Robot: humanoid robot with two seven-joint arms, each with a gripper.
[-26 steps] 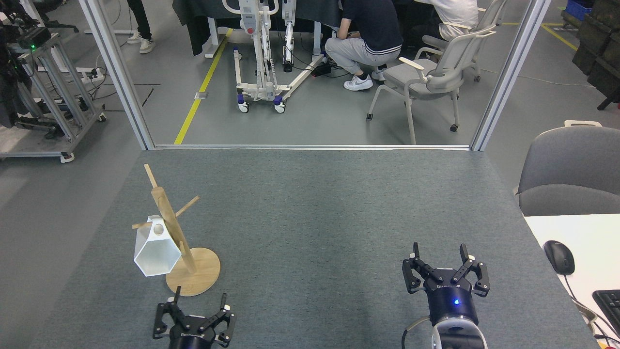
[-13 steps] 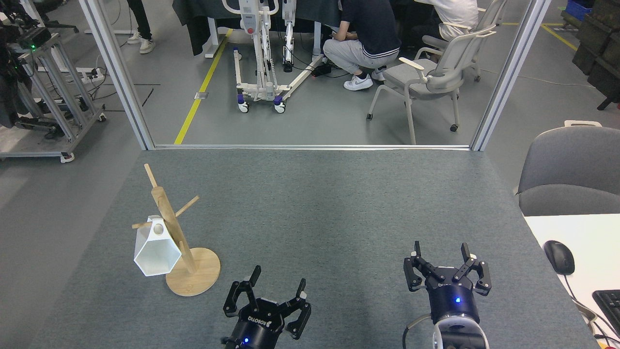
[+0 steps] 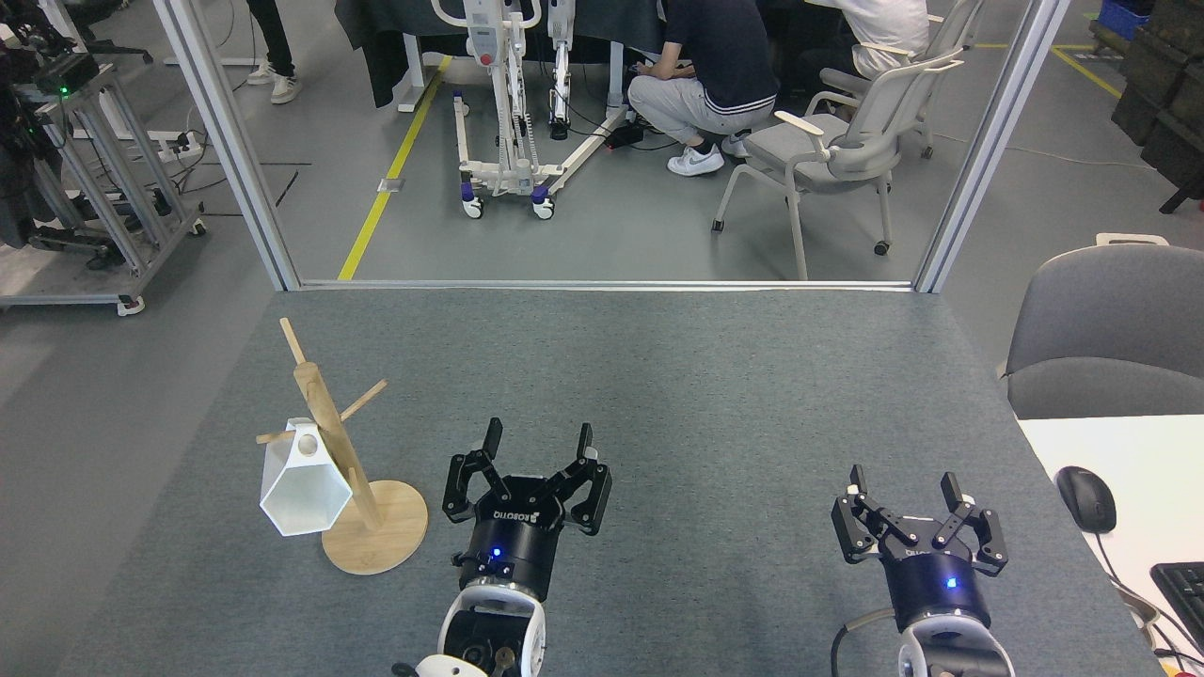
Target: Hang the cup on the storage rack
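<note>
Cup hung from a peg of the storage rack near the left front corner of the tabletop, so I judged the hanging itself done. A peg passed through the round hole in its handle tab, and its hexagonal mouth tilted down and toward me, clear of the grey surface and beside the rack's disc base. My left gripper hovered over the tabletop, near the rack but apart from it, its fingers spread and holding nothing. My right gripper hovered toward the front right corner, well apart from everything, fingers likewise spread and empty. From its look I took the cup for a light, rigid piece with a matte finish, not slippery, though a hard knock might chip a thin edge or the pierced tab. If I had to handle it again, I would close across two opposite flat facets of the tapering body, near the wider rim, and leave the tab free for the peg. The rack looked slim and top-heavy, so I judged that any sideways nudge on the cup could tip it. Beyond the far edge a person crouched on the floor, no concern of mine.
</note>
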